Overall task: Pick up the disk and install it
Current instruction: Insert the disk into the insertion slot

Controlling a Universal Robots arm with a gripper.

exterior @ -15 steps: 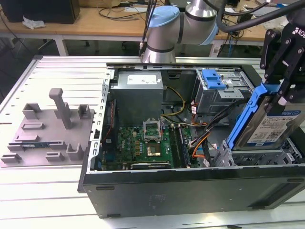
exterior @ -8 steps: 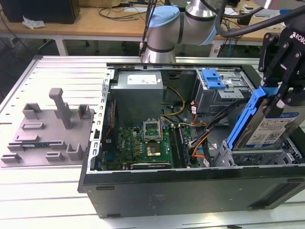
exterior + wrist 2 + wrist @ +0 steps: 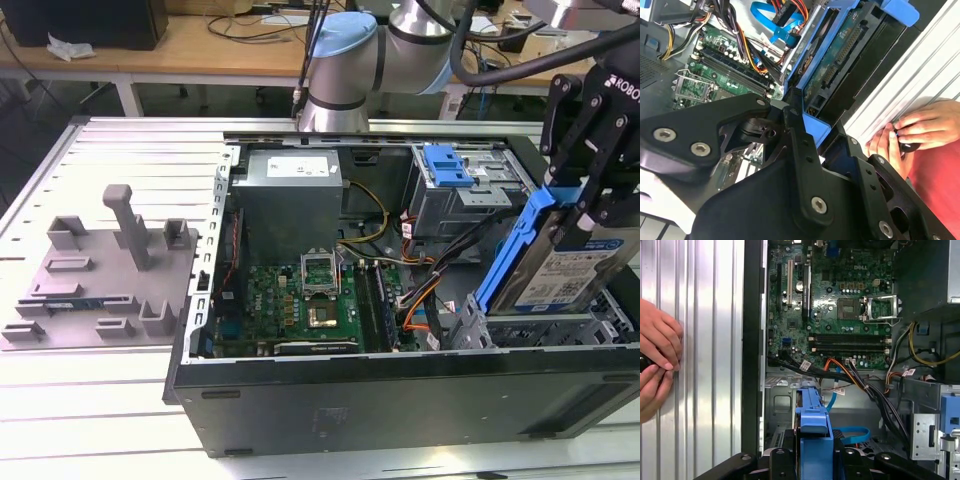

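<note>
The disk (image 3: 578, 268), a silver drive with a white-and-blue label and a blue plastic bracket (image 3: 512, 250) on its edge, hangs tilted on edge at the exterior view's right. It is over the metal drive bay (image 3: 530, 328) in the open computer case. My gripper (image 3: 588, 200) is opening around the disk from above. In the first wrist view the disk's blue bracket (image 3: 814, 432) sits between my black fingers (image 3: 776, 461). The second wrist view shows the disk's green circuit-board side (image 3: 837, 55) and my gripper (image 3: 812, 132) opening around the bracket.
The open case (image 3: 400, 390) holds a motherboard (image 3: 300, 305), a grey power-supply box (image 3: 290, 195), a blue latch on a metal cage (image 3: 447, 168) and loose cables (image 3: 425, 290). A grey fixture (image 3: 100, 270) lies at the exterior view's left. A person's hands (image 3: 657, 365) rest on the ribbed table beside the case.
</note>
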